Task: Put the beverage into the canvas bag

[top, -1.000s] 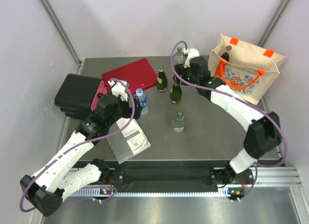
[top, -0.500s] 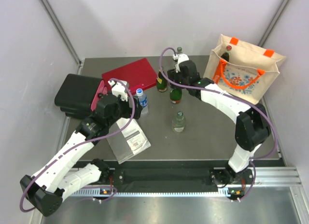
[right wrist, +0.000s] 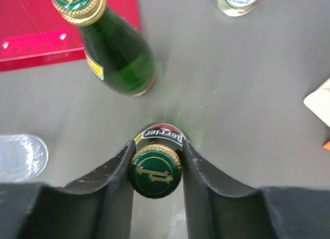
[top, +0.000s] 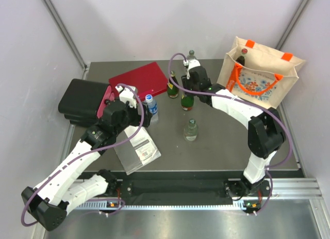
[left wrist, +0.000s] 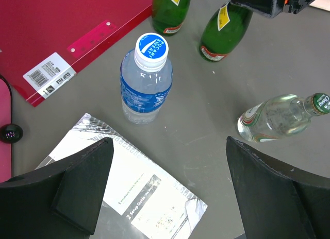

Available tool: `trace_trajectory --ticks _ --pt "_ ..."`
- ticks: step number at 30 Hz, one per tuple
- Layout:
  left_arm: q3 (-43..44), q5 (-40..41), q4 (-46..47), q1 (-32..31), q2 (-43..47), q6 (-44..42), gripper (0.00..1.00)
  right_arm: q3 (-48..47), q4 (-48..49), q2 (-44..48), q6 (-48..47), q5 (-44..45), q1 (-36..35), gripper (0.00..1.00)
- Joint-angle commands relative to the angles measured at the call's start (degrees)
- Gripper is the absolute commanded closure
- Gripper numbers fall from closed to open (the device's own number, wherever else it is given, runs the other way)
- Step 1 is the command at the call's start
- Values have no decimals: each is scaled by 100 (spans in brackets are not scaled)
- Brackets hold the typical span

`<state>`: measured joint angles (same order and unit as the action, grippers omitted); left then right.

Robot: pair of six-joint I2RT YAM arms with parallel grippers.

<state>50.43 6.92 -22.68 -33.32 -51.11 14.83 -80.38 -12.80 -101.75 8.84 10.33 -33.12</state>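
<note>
The beige canvas bag (top: 263, 69) with orange handles stands at the back right, with a dark bottle top (top: 241, 56) showing inside it. My right gripper (top: 188, 87) (right wrist: 155, 146) is shut on the neck of a green Perrier bottle (top: 187, 100) (right wrist: 154, 169), which stands upright on the table. Both fingers press just under its gold-rimmed cap. A second green bottle (top: 172, 85) (right wrist: 116, 53) stands just to its left. My left gripper (top: 144, 114) (left wrist: 169, 146) hangs open and holds nothing. It is near a blue-labelled water bottle (top: 150, 106) (left wrist: 147, 84).
A clear glass bottle (top: 191, 130) (left wrist: 278, 118) stands mid-table and another (top: 191, 56) at the back. A red folder (top: 138, 79) and a black case (top: 82, 101) lie on the left. A bagged setup guide (top: 136, 149) (left wrist: 129, 182) lies under my left gripper.
My right gripper came down to the green Perrier bottle and closed on its neck. The left arm stayed still.
</note>
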Motion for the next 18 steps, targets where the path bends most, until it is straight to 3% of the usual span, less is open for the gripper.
trace_trajectory --ticks 1,3,7,18 --pt "10 -6 281 -25 58 -77 6 -48 331 208 -84 145 -107 74" --pt "10 11 290 -17 66 -77 6 31 339 296 -110 233 -107 87" --pt "10 -15 290 -17 58 -77 6 145 278 594 -119 356 -98 100" --pt "10 -24 281 -17 75 -77 6 -65 -626 1341 -102 198 315 100"
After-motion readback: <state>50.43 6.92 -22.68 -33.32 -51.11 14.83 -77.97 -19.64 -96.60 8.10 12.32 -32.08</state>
